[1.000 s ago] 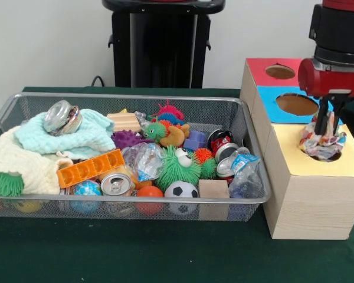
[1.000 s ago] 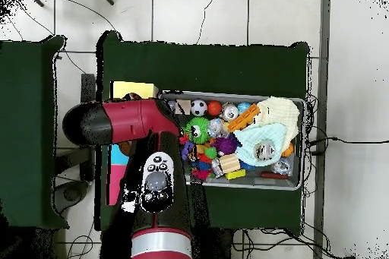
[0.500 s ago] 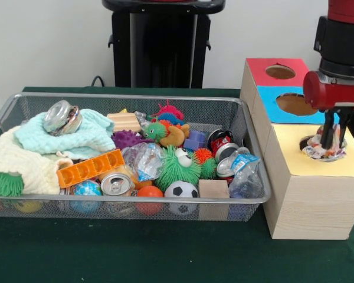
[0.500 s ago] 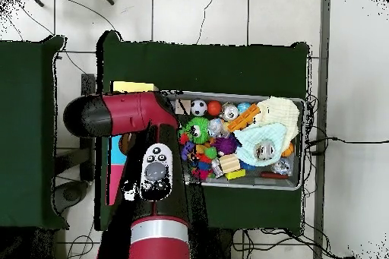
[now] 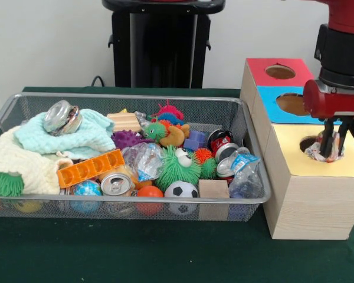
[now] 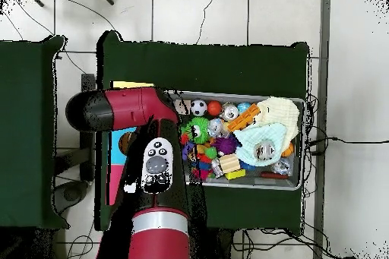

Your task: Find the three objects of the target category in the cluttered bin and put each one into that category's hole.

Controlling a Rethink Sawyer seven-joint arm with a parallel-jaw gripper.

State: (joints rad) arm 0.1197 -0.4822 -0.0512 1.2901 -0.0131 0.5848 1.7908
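Note:
My gripper (image 5: 332, 153) reaches down into the round hole of the yellow-topped box (image 5: 295, 144), right of the bin. Its fingers (image 5: 325, 140) are closed on a patterned cloth (image 5: 314, 154). That cloth has sunk into the hole and only its crumpled top shows at the rim. Two more cloths lie at the left of the wire bin (image 5: 130, 97): a mint green one (image 5: 82, 141) and a cream one (image 5: 17, 162). In the overhead view my arm (image 6: 156, 165) covers the boxes and hides the gripper.
Behind the yellow top are a blue top with a hole (image 5: 296, 104) and a red top with a hole (image 5: 280, 71). The bin also holds cans, spiky toys, balls, blocks and crumpled plastic. The overhead view shows the bin (image 6: 304, 143) right of my arm.
The gripper has gone down into the yellow hole with the patterned cloth. The cloth, which bulged above the box before, now sits low in the hole, and the fingers are still closed.

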